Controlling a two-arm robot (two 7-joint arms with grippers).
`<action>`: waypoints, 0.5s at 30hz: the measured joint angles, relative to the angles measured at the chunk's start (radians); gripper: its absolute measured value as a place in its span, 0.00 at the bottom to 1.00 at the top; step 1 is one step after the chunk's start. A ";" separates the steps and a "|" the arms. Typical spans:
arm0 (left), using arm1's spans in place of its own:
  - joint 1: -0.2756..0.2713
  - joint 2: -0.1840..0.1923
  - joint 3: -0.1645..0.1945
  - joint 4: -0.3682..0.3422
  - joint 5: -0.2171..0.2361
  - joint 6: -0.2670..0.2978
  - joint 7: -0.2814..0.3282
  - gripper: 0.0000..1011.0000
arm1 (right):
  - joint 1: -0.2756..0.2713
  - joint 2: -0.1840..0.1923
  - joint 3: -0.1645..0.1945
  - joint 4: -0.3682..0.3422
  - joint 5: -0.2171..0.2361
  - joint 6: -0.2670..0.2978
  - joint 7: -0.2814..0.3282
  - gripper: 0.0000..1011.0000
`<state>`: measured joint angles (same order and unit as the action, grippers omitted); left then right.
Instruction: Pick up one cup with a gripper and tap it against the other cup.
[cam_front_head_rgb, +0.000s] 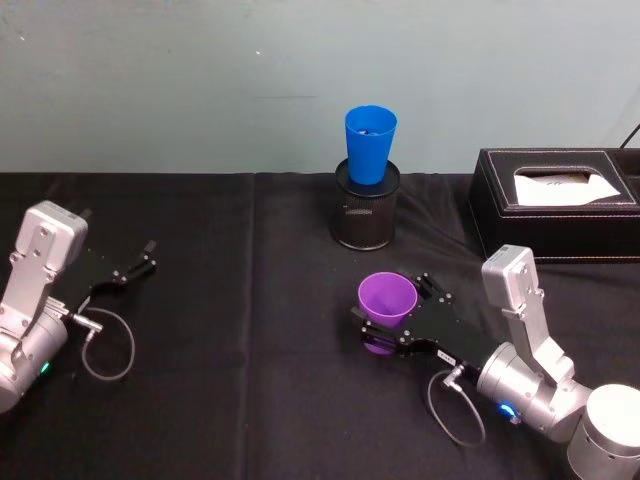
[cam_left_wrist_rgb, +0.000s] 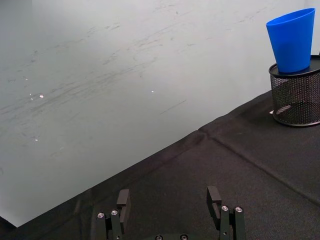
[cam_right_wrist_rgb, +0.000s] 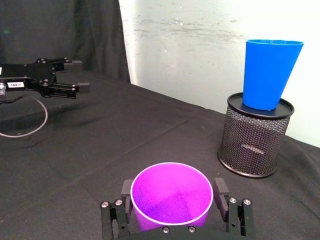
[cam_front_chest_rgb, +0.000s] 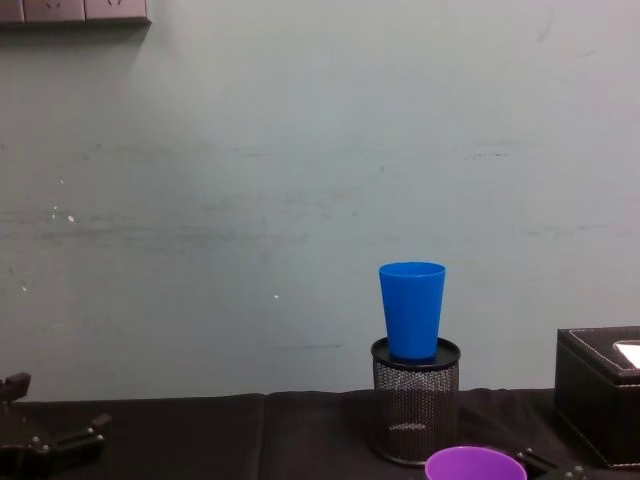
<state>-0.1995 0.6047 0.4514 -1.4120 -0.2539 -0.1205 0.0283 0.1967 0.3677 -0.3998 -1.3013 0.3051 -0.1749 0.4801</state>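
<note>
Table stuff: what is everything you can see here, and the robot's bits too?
purple cup: 1, purple, upright near the table's front, right of middle
blue cup: 1, bright blue, standing on top of the pen holder
pen holder: 1, black wire mesh, back middle of the table
tissue box: 1, black with white tissue, back right
tablecloth: 1, black, covering the table
left gripper: 1, black, open, at the table's left side
right gripper: 1, black, open, one finger on each side of the purple cup
</note>
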 joint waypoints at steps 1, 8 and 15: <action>0.000 0.000 0.000 0.000 0.000 0.000 0.000 0.99 | 0.000 -0.001 0.000 0.000 0.000 0.000 0.000 0.99; 0.000 0.000 0.000 0.000 0.000 0.000 0.000 0.99 | 0.000 0.000 0.000 0.000 0.000 -0.001 0.000 0.99; 0.000 0.000 0.000 0.000 0.000 0.000 0.000 0.99 | 0.000 0.001 0.000 0.000 0.001 -0.002 0.000 0.90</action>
<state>-0.1995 0.6047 0.4514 -1.4120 -0.2539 -0.1205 0.0283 0.1970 0.3686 -0.4001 -1.3010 0.3064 -0.1766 0.4799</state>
